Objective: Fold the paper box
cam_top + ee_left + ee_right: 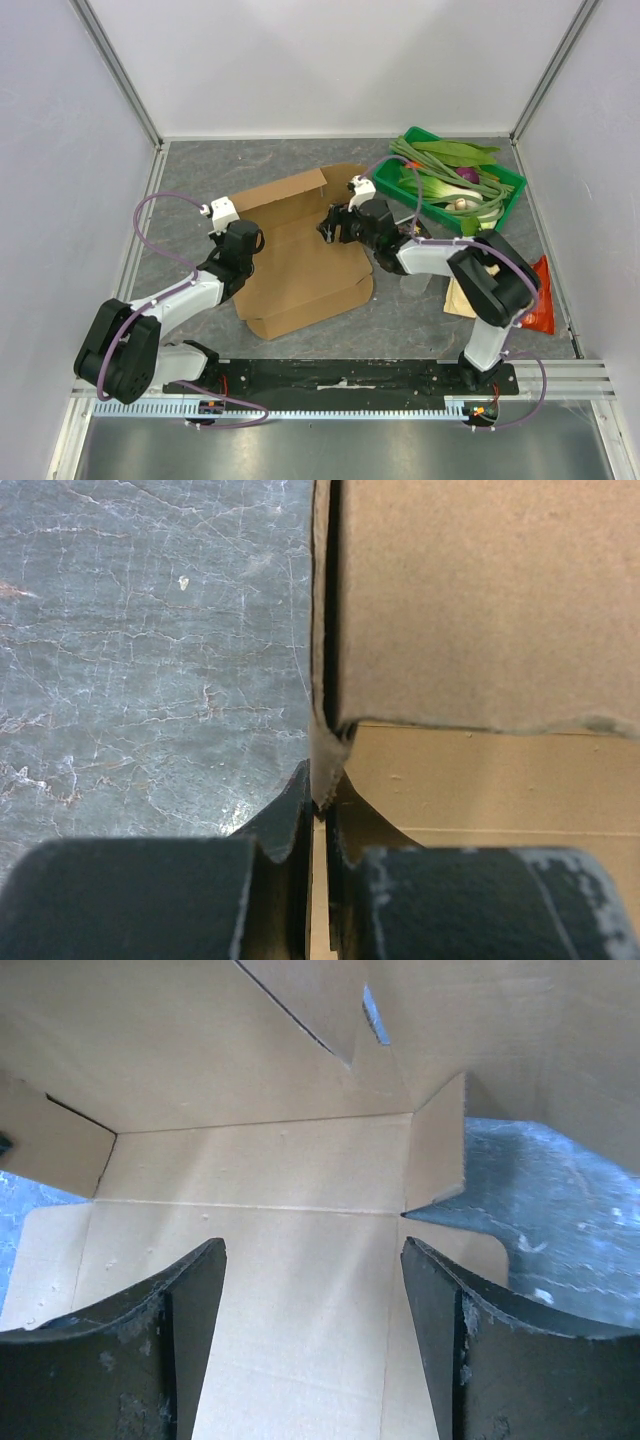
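Observation:
The paper box (300, 255) is a plain brown cardboard blank lying in the middle of the table, its back panel raised. My left gripper (240, 240) is at the box's left edge and is shut on the raised left wall; in the left wrist view the wall's edge (322, 730) runs down between my closed fingertips (300, 800). My right gripper (335, 225) is open over the box's right side. In the right wrist view its fingers (195, 1290) stand wide apart above the flat inner panel (300, 1260), with a small upright tab (435, 1155) ahead.
A green tray (505, 190) of leeks and other vegetables stands at the back right. A tan-and-orange snack bag (535, 300) lies at the right beside my right arm. White walls close the table on three sides.

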You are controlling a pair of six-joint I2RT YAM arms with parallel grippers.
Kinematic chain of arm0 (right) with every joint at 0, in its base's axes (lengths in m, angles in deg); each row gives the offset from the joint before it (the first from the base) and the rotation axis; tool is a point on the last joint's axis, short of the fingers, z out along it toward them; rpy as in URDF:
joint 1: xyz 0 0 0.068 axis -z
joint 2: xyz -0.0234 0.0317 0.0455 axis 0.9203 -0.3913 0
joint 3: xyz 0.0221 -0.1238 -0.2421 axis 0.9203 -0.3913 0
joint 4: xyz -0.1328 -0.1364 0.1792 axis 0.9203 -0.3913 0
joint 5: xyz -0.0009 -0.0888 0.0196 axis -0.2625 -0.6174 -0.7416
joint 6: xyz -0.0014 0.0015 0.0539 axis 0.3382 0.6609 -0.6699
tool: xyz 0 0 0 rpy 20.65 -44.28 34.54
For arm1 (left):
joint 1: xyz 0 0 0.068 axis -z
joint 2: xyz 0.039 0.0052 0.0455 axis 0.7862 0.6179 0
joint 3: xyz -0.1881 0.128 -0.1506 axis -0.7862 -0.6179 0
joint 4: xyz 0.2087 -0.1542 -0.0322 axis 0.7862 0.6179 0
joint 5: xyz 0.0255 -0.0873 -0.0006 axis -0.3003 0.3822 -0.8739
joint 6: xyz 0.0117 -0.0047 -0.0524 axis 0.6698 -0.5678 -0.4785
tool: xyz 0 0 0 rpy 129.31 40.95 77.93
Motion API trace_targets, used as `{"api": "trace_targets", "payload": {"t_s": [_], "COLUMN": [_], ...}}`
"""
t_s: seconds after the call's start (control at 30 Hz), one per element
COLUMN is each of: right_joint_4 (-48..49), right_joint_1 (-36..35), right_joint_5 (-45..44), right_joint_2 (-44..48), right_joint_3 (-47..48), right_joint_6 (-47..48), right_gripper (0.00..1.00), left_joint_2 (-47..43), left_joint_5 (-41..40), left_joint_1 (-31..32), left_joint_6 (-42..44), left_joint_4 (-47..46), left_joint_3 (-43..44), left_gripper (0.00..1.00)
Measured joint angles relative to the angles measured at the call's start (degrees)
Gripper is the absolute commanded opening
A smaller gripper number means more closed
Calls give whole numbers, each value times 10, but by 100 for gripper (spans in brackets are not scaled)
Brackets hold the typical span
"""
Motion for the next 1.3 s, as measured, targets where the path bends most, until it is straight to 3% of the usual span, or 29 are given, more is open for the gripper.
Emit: {"api": "trace_targets", "payload": {"t_s": [0.1,0.17,0.23,0.37,0.6,0.8,0.87,1.0,1.3], "right_joint_4": [-12,-20,-17,-29,-47,-136,-181,-260,-386], "right_joint_1": [2,5,7,7,6,4,4,8,60], "right_joint_5": [-12,-17,-25,-53,-113,-132,-135,-133,-63], "right_joint_2": [50,65,70,70,31,66,95,158,113], "right_joint_3": [-26,-35,-55,-100,-106,-78,-54,28,262], "right_joint_6": [2,4,5,6,-6,32,54,131,419], "right_gripper": [55,25,8,0,5,32,51,69,69], "left_joint_2": [0,0,0,0,0,1,1,1,3], "left_joint_5": [2,3,3,3,5,12,12,12,13], "left_joint_1": [0,0,0,0,0,1,1,1,1], "left_joint_6": [-1,-2,-3,-4,-5,-6,-6,-6,-6], "left_joint_4": [0,0,0,0,0,0,0,-1,-3], "left_joint_3": [0,0,0,0,0,0,0,0,-3], "left_gripper": [2,2,2,2,2,2,2,2,2]}}
